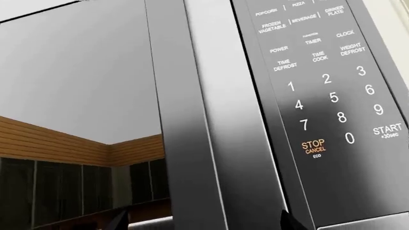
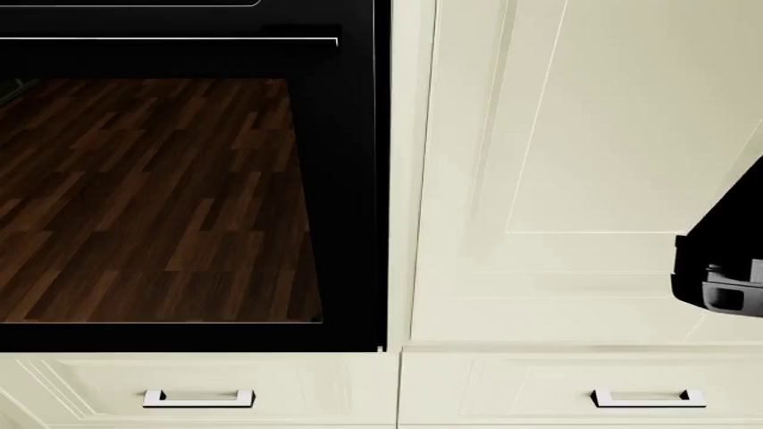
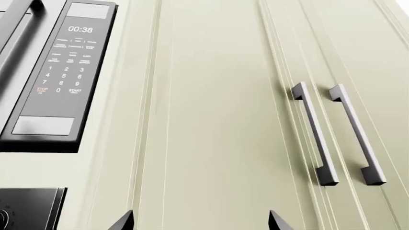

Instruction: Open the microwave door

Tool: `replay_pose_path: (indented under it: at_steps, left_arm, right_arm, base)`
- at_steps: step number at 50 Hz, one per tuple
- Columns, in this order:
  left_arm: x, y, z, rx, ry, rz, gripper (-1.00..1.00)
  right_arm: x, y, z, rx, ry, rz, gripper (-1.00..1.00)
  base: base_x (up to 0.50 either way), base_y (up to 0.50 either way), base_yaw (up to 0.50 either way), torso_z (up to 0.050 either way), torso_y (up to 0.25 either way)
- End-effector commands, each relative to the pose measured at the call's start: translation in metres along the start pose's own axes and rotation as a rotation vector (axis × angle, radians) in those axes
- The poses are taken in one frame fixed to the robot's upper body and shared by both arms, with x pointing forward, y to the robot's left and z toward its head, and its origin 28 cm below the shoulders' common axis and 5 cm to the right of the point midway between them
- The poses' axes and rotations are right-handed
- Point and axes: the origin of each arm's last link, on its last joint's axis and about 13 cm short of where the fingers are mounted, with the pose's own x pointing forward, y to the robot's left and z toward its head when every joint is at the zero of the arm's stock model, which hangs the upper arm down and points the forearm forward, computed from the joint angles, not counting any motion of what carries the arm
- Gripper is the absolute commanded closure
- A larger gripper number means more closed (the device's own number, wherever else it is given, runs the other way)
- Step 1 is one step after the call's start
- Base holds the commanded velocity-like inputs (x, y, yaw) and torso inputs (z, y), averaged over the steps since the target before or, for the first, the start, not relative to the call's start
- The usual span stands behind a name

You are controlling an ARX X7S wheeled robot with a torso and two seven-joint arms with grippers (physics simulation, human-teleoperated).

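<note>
Here the left end effector (image 1: 201,221) gapes wide around the microwave door handle (image 1: 191,120) — empty; right end effector (image 3: 200,221) likewise wide.

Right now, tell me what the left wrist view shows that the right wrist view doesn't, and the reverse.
Only the left wrist view shows the microwave door close up, its glass reflecting the room, with the handle beside it. Only the right wrist view shows the clock reading 00:38, the cream cabinets and two cabinet handles. Both show the keypad, plus open fingertips at the frame edge.
</note>
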Motion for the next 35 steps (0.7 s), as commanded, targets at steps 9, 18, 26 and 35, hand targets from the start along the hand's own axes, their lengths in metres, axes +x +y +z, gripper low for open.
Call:
replay_pose_path:
  at_steps: [9,18,26,35]
  left_arm:
    - [0.015,-0.007,-0.012,0.037,0.037,-0.015,-1.00]
    - [0.021,-0.006,-0.017,0.054,0.050,-0.009,-1.00]
    - [0.030,-0.003,-0.026,0.064,0.075,0.015,-1.00]
    - [0.034,-0.002,-0.032,0.075,0.086,0.024,-1.00]
  right_arm:
    - [0.001,-0.001,-0.001,-0.004,0.002,0.001,-1.00]
    - [0.002,-0.001,-0.001,-0.009,0.002,0.003,-1.00]
    - [0.002,0.000,0.000,-0.011,0.001,0.005,-1.00]
    - [0.003,0.000,0.000,-0.014,0.002,0.005,-1.00]
  base:
    - [0.00,0.00,0.00,0.000,0.000]
    - [0.00,0.00,0.00,0.000,0.000]
    - [0.00,0.00,0.00,0.000,0.000]
    - [0.00,0.00,0.00,0.000,0.000]
